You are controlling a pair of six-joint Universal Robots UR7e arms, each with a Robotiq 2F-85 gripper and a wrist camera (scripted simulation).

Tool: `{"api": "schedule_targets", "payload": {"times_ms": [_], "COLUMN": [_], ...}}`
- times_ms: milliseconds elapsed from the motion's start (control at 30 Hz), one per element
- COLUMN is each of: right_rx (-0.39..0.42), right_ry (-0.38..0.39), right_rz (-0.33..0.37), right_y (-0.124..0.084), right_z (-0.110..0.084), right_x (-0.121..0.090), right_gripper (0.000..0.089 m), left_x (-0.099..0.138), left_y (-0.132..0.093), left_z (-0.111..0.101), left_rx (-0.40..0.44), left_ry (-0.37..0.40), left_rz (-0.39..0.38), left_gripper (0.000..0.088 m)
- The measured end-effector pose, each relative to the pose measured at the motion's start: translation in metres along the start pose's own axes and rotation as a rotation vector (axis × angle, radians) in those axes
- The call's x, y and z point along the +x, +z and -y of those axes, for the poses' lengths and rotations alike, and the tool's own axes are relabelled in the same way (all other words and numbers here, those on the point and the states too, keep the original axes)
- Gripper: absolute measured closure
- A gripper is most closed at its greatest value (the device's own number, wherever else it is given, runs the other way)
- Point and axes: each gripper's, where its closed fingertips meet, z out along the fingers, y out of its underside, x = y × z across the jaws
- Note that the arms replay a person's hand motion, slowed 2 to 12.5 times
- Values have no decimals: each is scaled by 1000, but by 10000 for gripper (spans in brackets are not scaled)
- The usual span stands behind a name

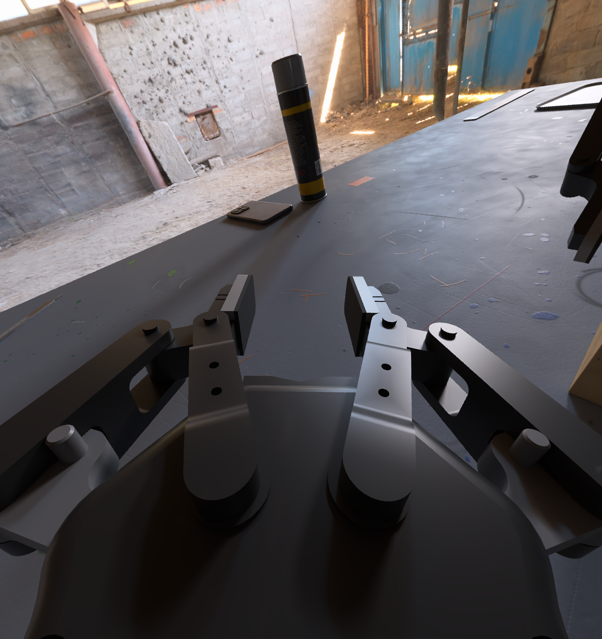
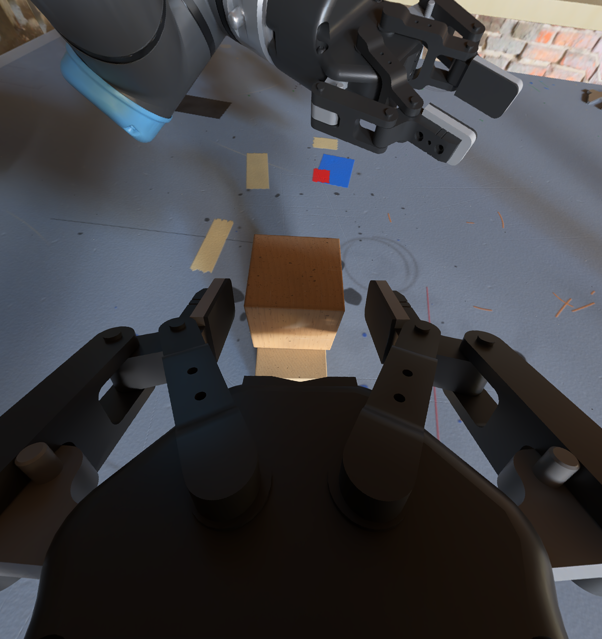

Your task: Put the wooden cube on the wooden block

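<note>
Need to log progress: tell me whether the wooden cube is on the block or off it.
On. The wooden cube sits atop the wooden block, between the open right gripper fingers, untouched.

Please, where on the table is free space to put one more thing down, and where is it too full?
Free: the bare table between the spray can and the right gripper, and the patch between the tape strips and the wooden cube. Crowded: around the cube on the wooden block, flanked by the right gripper's open jaws.
</note>
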Motion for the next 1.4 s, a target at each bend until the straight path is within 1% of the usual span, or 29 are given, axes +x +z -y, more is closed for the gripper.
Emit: {"api": "schedule_targets", "payload": {"times_ms": [500,933,1233,1400], "right_rx": [6,9,8,6], "right_ry": [4,3,-1,-5], "right_rz": [-9,17,16,8], "right_y": [-2,-1,-1,-1], "right_z": [-1,-1,-1,-1], "right_x": [2,-2,-4,-4], "right_gripper": [246,246,245,273], "left_x": [0,0,0,0], "left_y": [0,0,0,0], "left_z": [0,0,-1,-1], "left_rx": [0,-3,-4,-6], "left_ry": [-3,0,-2,-1], "left_rz": [-1,-2,-1,-2], "left_gripper": [410,410,410,410]}}
